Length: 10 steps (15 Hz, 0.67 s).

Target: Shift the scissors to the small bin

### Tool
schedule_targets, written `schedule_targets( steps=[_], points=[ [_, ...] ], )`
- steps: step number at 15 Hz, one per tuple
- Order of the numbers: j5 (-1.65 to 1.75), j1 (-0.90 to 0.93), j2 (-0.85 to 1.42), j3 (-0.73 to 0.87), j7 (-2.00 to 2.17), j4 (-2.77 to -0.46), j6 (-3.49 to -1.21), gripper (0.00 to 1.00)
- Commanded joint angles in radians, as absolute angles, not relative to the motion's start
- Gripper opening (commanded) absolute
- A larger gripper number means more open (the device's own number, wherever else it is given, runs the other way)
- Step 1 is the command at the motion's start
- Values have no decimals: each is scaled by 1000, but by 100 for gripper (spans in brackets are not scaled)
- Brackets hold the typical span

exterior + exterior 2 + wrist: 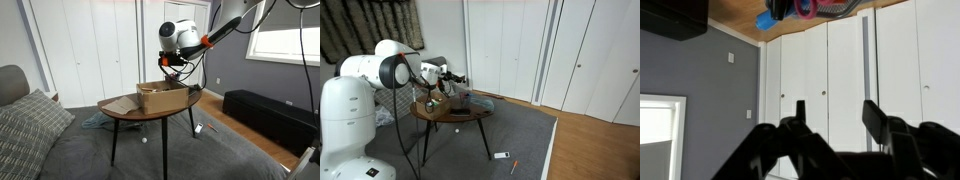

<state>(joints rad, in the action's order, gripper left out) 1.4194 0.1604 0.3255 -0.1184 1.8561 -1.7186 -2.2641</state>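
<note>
Daylight glares at the window [285,40]; elsewhere soft, even light, with the jaws dark and blurred.

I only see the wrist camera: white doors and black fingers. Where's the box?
Observer: The cardboard box sits on a round table, with the gripper hanging above it.
Operator: Is the box open?
Observer: Yes, its top is open, one flap folded outward.
Operator: Anything on the floor?
Observer: A small white thing lies on the grey rug beside the table.
</note>
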Motion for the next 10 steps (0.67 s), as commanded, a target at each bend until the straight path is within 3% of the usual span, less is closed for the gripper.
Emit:
schedule_targets(
  steps=[1, 3, 10],
  points=[
    [1260, 145, 236, -141, 1671, -1738, -2291, 95],
    [1122, 132, 185, -154, 1502, -1755, -2315, 100],
    [557, 131, 76, -166, 963, -1778, -2337, 100]
  ],
)
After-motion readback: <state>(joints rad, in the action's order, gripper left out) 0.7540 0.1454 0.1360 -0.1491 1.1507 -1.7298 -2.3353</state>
